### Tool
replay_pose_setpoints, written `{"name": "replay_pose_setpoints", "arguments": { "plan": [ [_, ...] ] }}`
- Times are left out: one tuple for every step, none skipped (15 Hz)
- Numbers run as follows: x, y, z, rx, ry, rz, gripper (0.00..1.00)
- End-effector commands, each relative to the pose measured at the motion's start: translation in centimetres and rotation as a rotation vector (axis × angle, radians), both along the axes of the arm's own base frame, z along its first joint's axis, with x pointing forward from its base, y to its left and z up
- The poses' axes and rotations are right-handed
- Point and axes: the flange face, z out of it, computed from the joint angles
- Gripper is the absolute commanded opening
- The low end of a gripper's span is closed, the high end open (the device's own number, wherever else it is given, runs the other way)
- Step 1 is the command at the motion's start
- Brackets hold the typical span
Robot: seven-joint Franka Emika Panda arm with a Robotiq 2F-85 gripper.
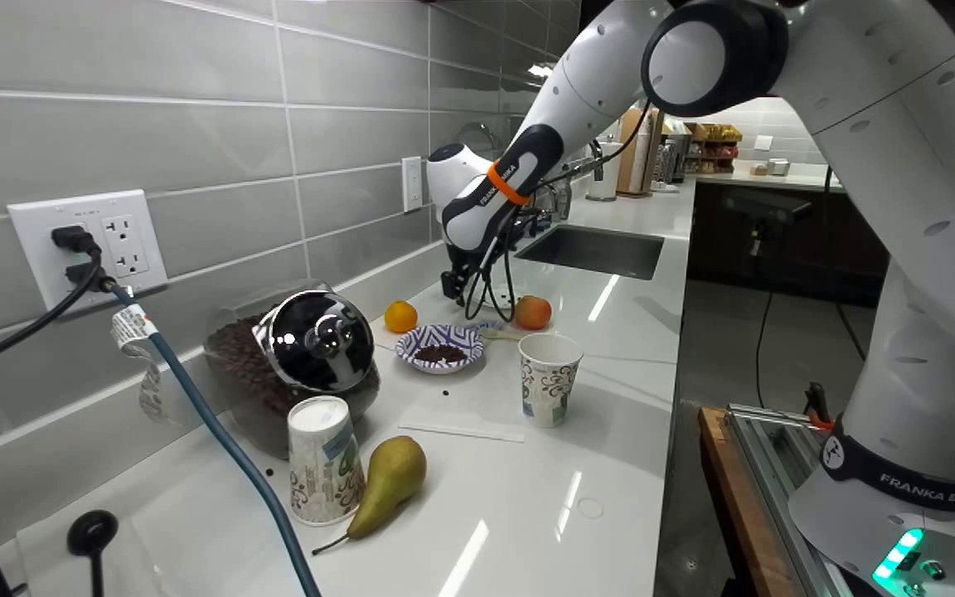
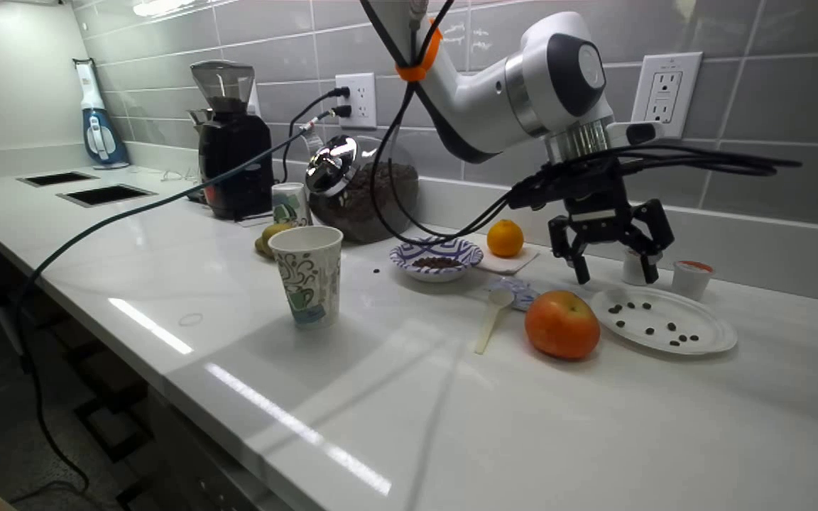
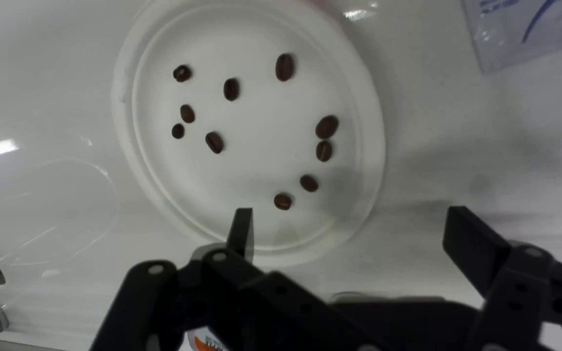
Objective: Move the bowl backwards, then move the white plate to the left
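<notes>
The bowl [image 1: 467, 338], blue-purple and white patterned with dark beans in it, sits upright on the counter; it also shows in an exterior view [image 2: 451, 250]. The white plate [image 2: 718, 337] lies flat with several dark beans on it; it fills much of the wrist view [image 3: 261, 161]. My gripper [image 2: 616, 278] is open and empty, pointing down above the counter by the plate's wall-side edge. In the wrist view the gripper [image 3: 347, 217] has its left finger over the plate's rim and its right finger beyond the rim, over bare counter. The arm's cables partly hide the plate in an exterior view.
An apple [image 2: 562, 324] stands beside the plate, near a spoon [image 2: 495, 316] and a plastic packet [image 2: 515, 289]. An orange [image 2: 505, 238] and small cups [image 2: 691, 278] stand near the wall. A paper cup [image 1: 550, 377], pear [image 1: 395, 481] and lidded jar [image 1: 324, 340] stand farther along.
</notes>
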Motion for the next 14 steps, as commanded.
{"name": "replay_pose_setpoints", "arguments": {
  "plan": [
    [1.1,-0.1,-1.4,0.034,0.069,0.004,1.0],
    [1.2,-0.2,-1.6,0.03,0.087,0.005,1.0],
    [1.3,-0.3,-1.5,0.02,0.096,0.002,1.0],
    [1.5,-0.4,-1.4,0.01,0.105,-0.002,1.0],
    [1.5,-0.5,-1.4,0.0,0.117,-0.008,1.0],
    [1.4,-0.6,-1.3,-0.005,0.129,-0.015,1.0],
    [1.3,-0.7,-1.3,-0.005,0.141,-0.02,1.0],
    [1.3,-0.8,-1.3,-0.012,0.155,-0.026,1.0],
    [1.3,-0.8,-1.3,-0.012,0.163,-0.029,1.0],
    [1.2,-0.9,-1.4,-0.014,0.171,-0.029,1.0],
    [1.2,-0.9,-1.5,-0.013,0.174,-0.032,1.0],
    [1.1,-1.1,-1.6,-0.029,0.185,-0.041,1.0],
    [1.0,-1.2,-1.6,-0.029,0.19,-0.039,1.0],
    [1.0,-1.4,-1.7,-0.034,0.197,-0.041,1.0]
  ]
}}
